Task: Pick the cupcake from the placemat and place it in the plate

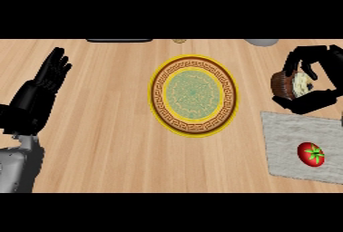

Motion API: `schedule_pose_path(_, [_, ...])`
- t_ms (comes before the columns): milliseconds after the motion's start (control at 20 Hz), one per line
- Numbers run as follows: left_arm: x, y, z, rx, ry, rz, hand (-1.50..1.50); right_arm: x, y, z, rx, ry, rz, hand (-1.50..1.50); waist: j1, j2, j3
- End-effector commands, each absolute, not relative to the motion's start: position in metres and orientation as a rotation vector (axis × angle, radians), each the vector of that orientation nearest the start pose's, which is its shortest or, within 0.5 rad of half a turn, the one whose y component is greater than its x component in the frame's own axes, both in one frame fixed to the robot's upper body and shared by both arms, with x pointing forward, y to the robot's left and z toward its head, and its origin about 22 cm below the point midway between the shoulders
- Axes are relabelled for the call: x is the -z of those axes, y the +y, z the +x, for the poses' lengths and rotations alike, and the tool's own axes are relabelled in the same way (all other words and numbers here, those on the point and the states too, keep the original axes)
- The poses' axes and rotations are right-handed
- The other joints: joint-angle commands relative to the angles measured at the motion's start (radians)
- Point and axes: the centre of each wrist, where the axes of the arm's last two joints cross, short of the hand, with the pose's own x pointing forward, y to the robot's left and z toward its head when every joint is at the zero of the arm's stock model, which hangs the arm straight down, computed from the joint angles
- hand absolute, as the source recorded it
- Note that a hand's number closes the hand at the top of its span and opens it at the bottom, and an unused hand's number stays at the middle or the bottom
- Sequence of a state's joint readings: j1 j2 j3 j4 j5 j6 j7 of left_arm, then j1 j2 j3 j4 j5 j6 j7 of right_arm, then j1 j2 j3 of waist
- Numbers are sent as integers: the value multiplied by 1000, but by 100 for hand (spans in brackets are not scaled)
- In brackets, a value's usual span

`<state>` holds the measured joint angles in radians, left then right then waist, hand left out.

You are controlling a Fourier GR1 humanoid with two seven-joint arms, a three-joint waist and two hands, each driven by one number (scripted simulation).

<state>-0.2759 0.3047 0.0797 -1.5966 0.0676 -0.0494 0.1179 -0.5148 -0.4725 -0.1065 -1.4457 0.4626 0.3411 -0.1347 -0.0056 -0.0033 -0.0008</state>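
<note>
The cupcake (292,84), brown-cased with pale frosting, is tipped on its side in my right hand (318,77), whose fingers and thumb curl round it. It hangs above the counter just past the far edge of the grey placemat (295,136), right of the plate. The plate (193,95), yellow-rimmed with a brown patterned band and a green centre, sits in the middle of the counter with nothing on it. My left hand (40,90) rests open at the left, fingers pointing up.
A red tomato (311,153) lies on the placemat near its right side. At the far edge are a dark flat object (119,40), a small tan item (178,41) and a grey rounded object (261,42).
</note>
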Motion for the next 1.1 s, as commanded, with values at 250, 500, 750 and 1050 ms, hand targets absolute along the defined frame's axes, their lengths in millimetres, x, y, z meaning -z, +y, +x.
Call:
schedule_pose_path(250, [-107,282,309,236,-1755,121,0,-173,-197,374,-973,-1769,-444,150,17,6,0])
schedule_pose_path(500, [-100,279,301,223,-1761,132,0,-142,-144,391,-990,-1700,-469,150,23,7,1])
schedule_pose_path(750, [-110,278,297,261,-1742,112,0,-118,-117,409,-1020,-1663,-546,150,32,9,1])
schedule_pose_path(1050, [-118,271,302,278,-1753,109,0,-89,-88,416,-992,-1586,-500,150,36,10,1])
